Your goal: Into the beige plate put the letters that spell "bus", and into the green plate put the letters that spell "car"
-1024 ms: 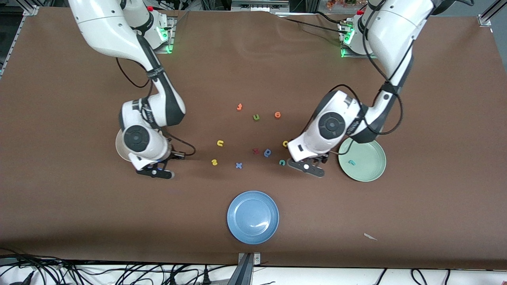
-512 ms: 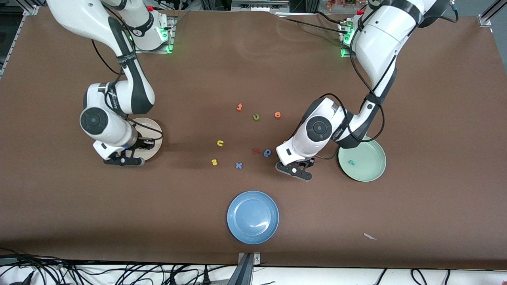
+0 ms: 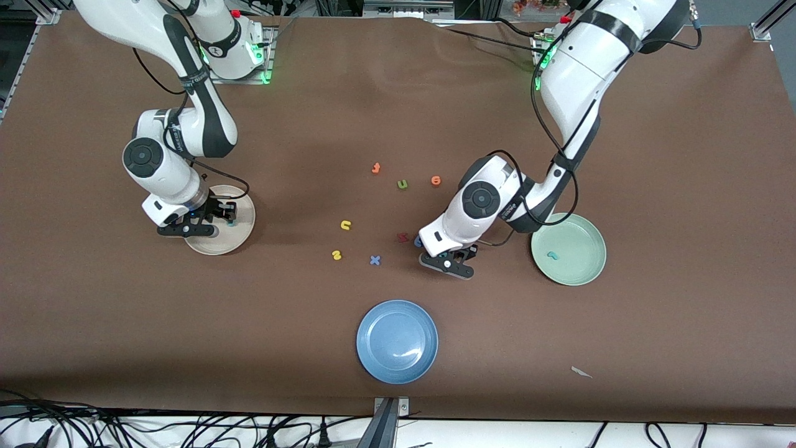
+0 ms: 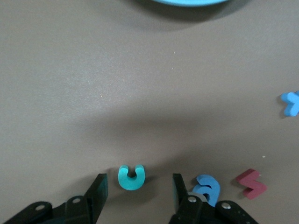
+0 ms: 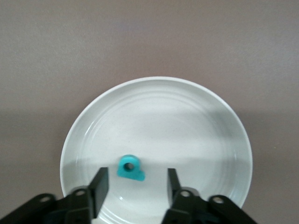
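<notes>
On the beige plate (image 5: 187, 121) lies the teal "b" (image 5: 130, 169) between the right gripper (image 5: 135, 184)'s spread fingers, the green plate (image 3: 581, 267) holds the teal "r" (image 3: 551, 255), and the left gripper (image 4: 138, 191) straddles the teal "c" (image 4: 131, 176) with fingers apart, nine other letters still outstanding.

blue plate (image 4: 187, 1) cut off at edge, yellow "a" hidden

Letter "b" (image 5: 130, 168) in beige plate (image 5: 224, 140) (right arm's end).
</notes>
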Robot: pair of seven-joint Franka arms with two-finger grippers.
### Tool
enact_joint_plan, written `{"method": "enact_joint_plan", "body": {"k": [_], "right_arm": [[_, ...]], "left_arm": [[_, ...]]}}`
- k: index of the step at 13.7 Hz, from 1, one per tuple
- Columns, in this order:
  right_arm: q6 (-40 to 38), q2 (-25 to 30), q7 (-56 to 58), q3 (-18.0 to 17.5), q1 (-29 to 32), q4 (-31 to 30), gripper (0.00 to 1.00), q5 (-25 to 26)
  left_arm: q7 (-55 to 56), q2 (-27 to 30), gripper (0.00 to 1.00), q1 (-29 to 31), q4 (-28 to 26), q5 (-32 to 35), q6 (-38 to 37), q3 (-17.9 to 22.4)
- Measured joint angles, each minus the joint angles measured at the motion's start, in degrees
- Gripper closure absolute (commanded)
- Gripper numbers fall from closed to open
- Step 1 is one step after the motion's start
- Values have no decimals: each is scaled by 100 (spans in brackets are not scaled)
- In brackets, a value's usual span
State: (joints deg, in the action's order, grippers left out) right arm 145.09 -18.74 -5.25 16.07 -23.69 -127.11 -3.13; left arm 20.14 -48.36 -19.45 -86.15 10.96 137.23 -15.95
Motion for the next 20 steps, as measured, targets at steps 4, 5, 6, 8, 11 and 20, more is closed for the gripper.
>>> {"method": "enact_joint_plan", "body": {"k": [4, 5, 6, 8, 11, 20], "right_arm": [[-1390, 201, -107, -4, -46, 673, 0, -99], [-1618, 214, -250, -32, -84, 901, 0, -222], [-1693, 208, -457, -97, -132, 1053, 0, -362], [-1714, 114, -1137, -302, -267, 1255, 0, -476], [-1708, -288, -2434, -507, -597, 1716, 0, -495], [-1408, -1747, -4500, -584, -1324, 3113, 1, -639]], "left_arm": [[81, -83, 44, -59, 12, 146, 6, 95], [87, -101, 63, -59, 14, 186, 6, 104], [97, -107, 87, -58, 17, 225, 6, 110], [110, -105, 91, -54, 62, 247, 6, 131], [122, -104, 91, -34, 122, 247, 6, 135], [87, 617, 90, 699, 214, 334, -1778, 145]]}}
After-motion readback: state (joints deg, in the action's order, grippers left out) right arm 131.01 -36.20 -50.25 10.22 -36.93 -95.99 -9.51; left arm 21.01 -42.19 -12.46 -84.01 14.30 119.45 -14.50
